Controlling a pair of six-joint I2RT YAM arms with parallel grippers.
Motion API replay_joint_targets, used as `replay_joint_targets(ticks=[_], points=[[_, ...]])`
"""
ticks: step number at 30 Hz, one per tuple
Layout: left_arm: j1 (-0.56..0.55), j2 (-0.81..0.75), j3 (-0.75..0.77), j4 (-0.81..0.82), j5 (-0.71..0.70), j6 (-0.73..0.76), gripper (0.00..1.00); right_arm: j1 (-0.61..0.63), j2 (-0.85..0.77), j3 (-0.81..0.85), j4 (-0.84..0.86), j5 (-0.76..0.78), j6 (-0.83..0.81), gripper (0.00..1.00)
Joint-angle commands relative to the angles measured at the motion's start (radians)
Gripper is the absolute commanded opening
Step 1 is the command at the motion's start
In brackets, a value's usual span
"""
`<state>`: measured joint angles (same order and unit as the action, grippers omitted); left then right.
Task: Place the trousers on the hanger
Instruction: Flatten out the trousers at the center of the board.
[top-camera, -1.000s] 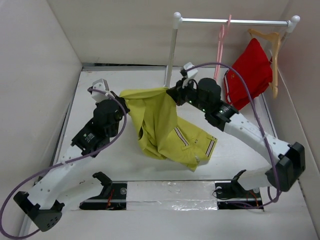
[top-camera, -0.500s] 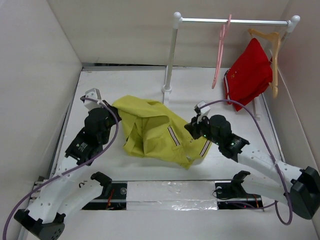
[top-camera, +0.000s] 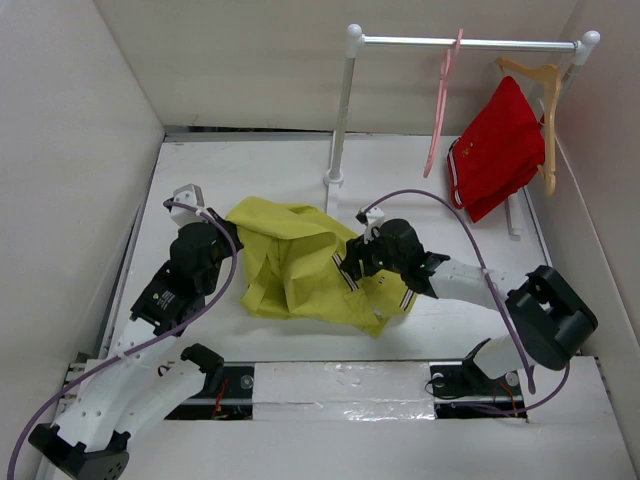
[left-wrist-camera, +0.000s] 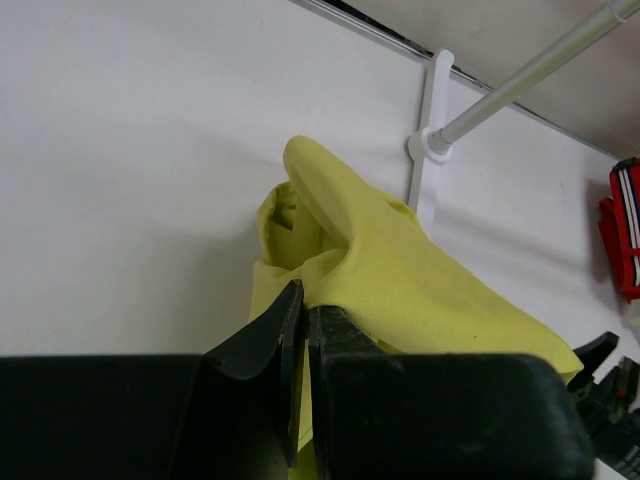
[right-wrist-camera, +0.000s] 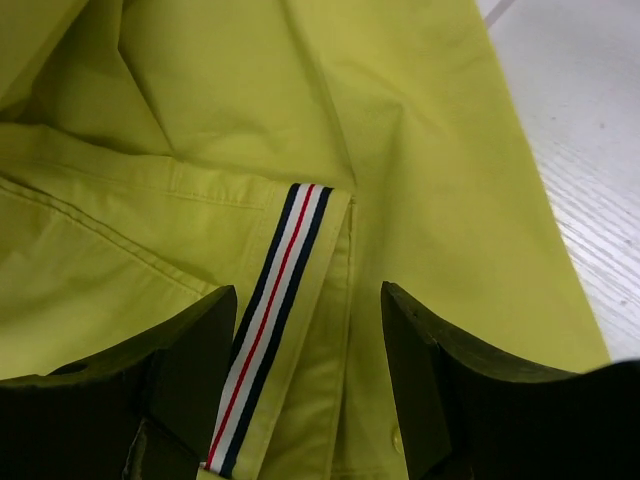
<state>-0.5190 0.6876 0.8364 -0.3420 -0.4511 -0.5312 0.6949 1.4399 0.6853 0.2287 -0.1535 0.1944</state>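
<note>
1. On the bench (top-camera: 250, 170), between the two arms, the trousers (top-camera: 300, 265) lie in a rumpled heap. Their long axis runs roughly side to side, from the far left down to the near right.
2. At the heap's left edge, the left pincer (left-wrist-camera: 303, 335) is clenched on a raised fold of the yellow cloth. The left wrist view shows the fabric pinched between the nearly closed jaws.
3. Over the heap's right half, the right pincer (right-wrist-camera: 305, 310) is released. Its jaws stand apart on either side of the striped trim (right-wrist-camera: 280, 290), close above the cloth; I cannot tell whether the fingertips touch it.
4. Up on the rail (top-camera: 470, 43) at the far side hangs the hanger (top-camera: 440, 100), bare and well apart from the trousers. Just to its right a wooden hanger (top-camera: 545, 100) carries a red garment (top-camera: 500, 150).
5. From the trousers, the hanger lies beyond and to the right, and higher. The right arm is judged the nearer of the two to it.
6. My judgement is that the task is at an early stage, with a second hold at the waistband not yet taken. The cloth would then need to be lifted and carried up and to the far right, without snagging the red garment.
</note>
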Motion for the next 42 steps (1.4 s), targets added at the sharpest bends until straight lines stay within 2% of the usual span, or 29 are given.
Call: replay_joint_targets(ticks=[1, 8, 10, 11, 13, 14, 17, 18, 21, 22, 24, 25, 27, 31, 35, 39, 42], points=[[0.005, -0.01, 0.01, 0.058, 0.031, 0.014, 0.0, 0.015, 0.063, 0.037, 0.109, -0.07, 0.033, 0.66], [0.005, -0.007, 0.018, 0.077, 0.049, 0.022, 0.0, 0.035, 0.125, 0.031, 0.161, -0.089, 0.059, 0.66], [0.014, -0.01, 0.016, 0.092, 0.052, 0.026, 0.0, 0.035, 0.108, 0.023, 0.19, -0.118, 0.062, 0.62], [0.014, -0.005, 0.023, 0.093, 0.052, 0.03, 0.0, 0.044, 0.079, 0.011, 0.198, -0.123, 0.063, 0.47], [0.025, 0.013, 0.056, 0.083, 0.052, 0.036, 0.0, 0.045, 0.035, 0.0, 0.207, -0.113, 0.063, 0.26], [0.025, 0.016, 0.066, 0.081, 0.054, 0.042, 0.0, 0.055, 0.004, -0.016, 0.208, -0.107, 0.063, 0.12], [0.025, 0.026, 0.098, 0.09, 0.016, 0.066, 0.0, 0.078, -0.151, -0.032, 0.157, -0.06, 0.054, 0.0], [0.025, 0.03, 0.111, 0.089, 0.002, 0.072, 0.0, 0.095, -0.255, -0.026, 0.086, -0.017, 0.048, 0.0], [0.025, 0.049, 0.184, 0.074, -0.047, 0.111, 0.0, 0.136, -0.425, 0.009, -0.046, 0.113, -0.002, 0.0], [0.025, 0.05, 0.199, 0.071, -0.064, 0.12, 0.0, 0.159, -0.532, 0.057, -0.143, 0.147, -0.016, 0.0], [0.025, 0.047, 0.234, 0.083, -0.132, 0.151, 0.0, 0.172, -0.625, 0.118, -0.269, 0.271, -0.055, 0.0], [0.025, 0.05, 0.26, 0.106, -0.167, 0.158, 0.0, 0.172, -0.691, 0.194, -0.305, 0.301, -0.068, 0.0], [0.025, 0.064, 0.305, 0.11, -0.182, 0.161, 0.0, 0.161, -0.725, 0.284, -0.406, 0.342, -0.113, 0.0], [0.025, 0.093, 0.415, 0.116, -0.196, 0.166, 0.0, 0.132, -0.759, 0.479, -0.518, 0.335, -0.154, 0.0], [0.025, 0.113, 0.574, 0.08, -0.283, 0.175, 0.0, 0.141, -0.785, 0.632, -0.594, 0.272, -0.147, 0.0], [0.025, 0.089, 0.65, 0.072, -0.308, 0.203, 0.0, 0.141, -0.773, 0.79, -0.679, 0.157, -0.125, 0.0], [0.025, 0.081, 0.673, 0.048, -0.327, 0.206, 0.0, 0.141, -0.765, 0.841, -0.695, 0.089, -0.087, 0.0]])
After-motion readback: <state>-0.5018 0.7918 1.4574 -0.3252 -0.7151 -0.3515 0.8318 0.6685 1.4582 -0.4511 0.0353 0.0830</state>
